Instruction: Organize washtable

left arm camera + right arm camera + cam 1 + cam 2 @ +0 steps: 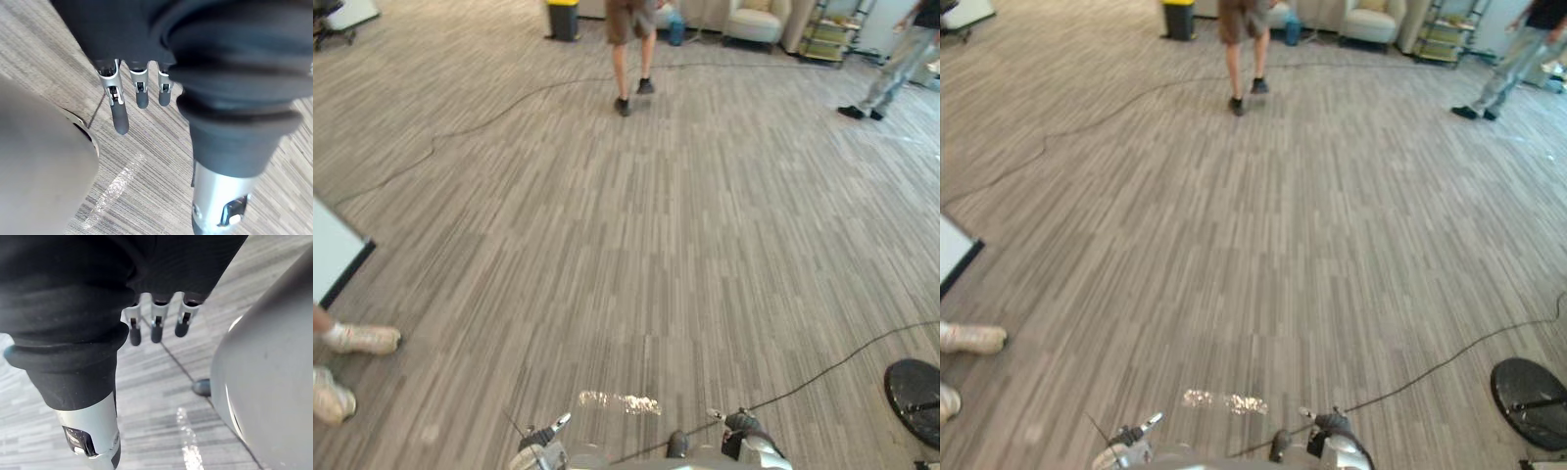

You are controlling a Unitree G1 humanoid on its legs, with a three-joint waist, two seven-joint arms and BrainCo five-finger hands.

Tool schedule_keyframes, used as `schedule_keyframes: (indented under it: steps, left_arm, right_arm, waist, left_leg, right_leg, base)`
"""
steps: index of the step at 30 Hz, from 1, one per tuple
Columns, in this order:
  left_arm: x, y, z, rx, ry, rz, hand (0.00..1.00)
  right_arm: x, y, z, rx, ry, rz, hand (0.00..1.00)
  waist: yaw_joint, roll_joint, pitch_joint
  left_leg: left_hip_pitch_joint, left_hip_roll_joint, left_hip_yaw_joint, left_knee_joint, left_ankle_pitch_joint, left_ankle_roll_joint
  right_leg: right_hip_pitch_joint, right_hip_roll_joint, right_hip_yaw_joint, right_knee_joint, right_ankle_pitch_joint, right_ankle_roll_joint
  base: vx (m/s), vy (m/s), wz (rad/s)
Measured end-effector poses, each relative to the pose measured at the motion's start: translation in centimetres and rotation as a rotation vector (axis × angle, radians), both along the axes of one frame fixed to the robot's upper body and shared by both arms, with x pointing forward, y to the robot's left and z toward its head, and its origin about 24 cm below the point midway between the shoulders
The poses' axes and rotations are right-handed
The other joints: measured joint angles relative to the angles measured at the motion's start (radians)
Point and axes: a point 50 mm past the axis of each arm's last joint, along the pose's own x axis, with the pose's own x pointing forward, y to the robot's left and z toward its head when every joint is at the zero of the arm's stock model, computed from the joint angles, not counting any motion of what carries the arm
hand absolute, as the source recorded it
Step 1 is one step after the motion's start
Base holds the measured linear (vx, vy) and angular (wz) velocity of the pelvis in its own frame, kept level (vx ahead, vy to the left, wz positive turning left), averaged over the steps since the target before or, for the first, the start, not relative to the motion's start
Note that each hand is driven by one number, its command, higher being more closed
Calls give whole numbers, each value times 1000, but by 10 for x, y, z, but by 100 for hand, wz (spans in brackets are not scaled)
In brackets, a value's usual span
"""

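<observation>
Progress not possible to judge: no washtable in sight, only carpet floor (636,245) with persons standing far across it beside an armchair (756,22), left hand (139,90) and right hand (156,323) above that floor, fingers straight, apart, holding nothing.

Grey striped floor (685,245), yellow-lidded bin (563,18) (black)
</observation>
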Motion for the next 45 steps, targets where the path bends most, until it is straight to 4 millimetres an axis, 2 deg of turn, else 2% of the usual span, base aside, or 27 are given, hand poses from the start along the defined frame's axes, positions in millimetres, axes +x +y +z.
schedule_keyframes:
  steps: [1, 2, 10, 13, 23, 26, 29, 34, 39, 42, 45]
  left_arm:
    - [2, -1, 0, -1, 1, -19, 0]
    - [3, -2, 0, -1, 1, -37, 0]
    - [-3, -1, -2, 0, 24, -43, 0]
    - [-3, -1, -2, 1, 23, -53, 0]
    - [-8, 6, -2, 17, 32, -60, 0]
    - [-10, 9, -2, 27, 40, -86, 0]
    - [-15, 12, -2, 36, 53, -101, 0]
    - [-23, 11, -3, 37, 77, -110, 0]
    - [-23, 12, -3, 37, 76, -110, 0]
    - [-18, 15, -1, 51, 52, -105, 0]
    - [-16, 17, 0, 58, 45, -104, 0]
  right_arm:
    - [0, 0, 0, -1, -1, 1, 0]
    - [0, -1, 0, -1, 0, 2, 0]
    - [-2, -3, -1, 2, 9, 20, 0]
    - [-4, -6, -1, -9, 18, 26, 0]
    - [-17, -23, -3, -37, 60, -14, 0]
    - [-29, -27, -5, -45, 90, -23, 0]
    - [-29, -29, -5, -46, 93, -30, 0]
    - [-30, -32, -5, -55, 96, -28, 0]
    - [-28, -31, -5, -56, 91, -16, 0]
    - [-23, -29, -4, -57, 80, 1, 0]
    - [-18, -29, -2, -58, 67, 3, 0]
  waist:
    - [-6, -10, -16]
    - [-6, -7, -15]
    - [-3, -5, -13]
    - [-2, -6, -13]
    - [-4, -1, -5]
    - [-4, 4, -1]
    - [-7, 4, 0]
    - [-9, 16, 6]
    - [-5, 17, 8]
    - [5, 3, 33]
    - [6, 2, 48]
  left_leg:
    - [13, -20, 5, -33, 3, 5]
    - [27, -36, 16, -60, 6, 10]
    - [104, -65, 51, -129, 9, 16]
    - [108, -67, 46, -148, 10, 25]
    - [133, -68, 20, -216, 17, 38]
    - [132, -69, 21, -218, 17, 38]
    - [125, -69, 23, -220, 17, 37]
    - [126, -65, 19, -230, 18, 37]
    - [109, -58, -2, -213, 18, 35]
    - [32, -48, -24, -44, 15, 28]
    - [-51, -35, -30, 141, 23, 17]
  right_leg:
    - [-2, -11, -6, -13, 1, 1]
    - [-4, -23, -5, -23, 4, 7]
    - [22, -43, -83, -24, 12, 14]
    - [31, -43, -93, -45, 23, 26]
    - [104, -22, -113, -204, 113, 22]
    - [122, -17, -112, -249, 138, 19]
    - [122, -9, -109, -274, 152, 17]
    - [120, -4, -111, -275, 150, 19]
    - [120, -5, -131, -274, 131, 26]
    - [84, -26, -140, -184, 69, 18]
    - [72, -31, -122, -112, 25, 10]
  base:
    - [71, 118, -25]
    - [83, 145, -21]
    - [16, 45, -16]
    - [-43, -17, 10]
    - [-51, -27, 5]
    - [-20, -9, -3]
    - [3, 0, -4]
    - [47, 20, 2]
    - [50, 15, 11]
    - [35, 6, 16]
    - [11, 19, -9]
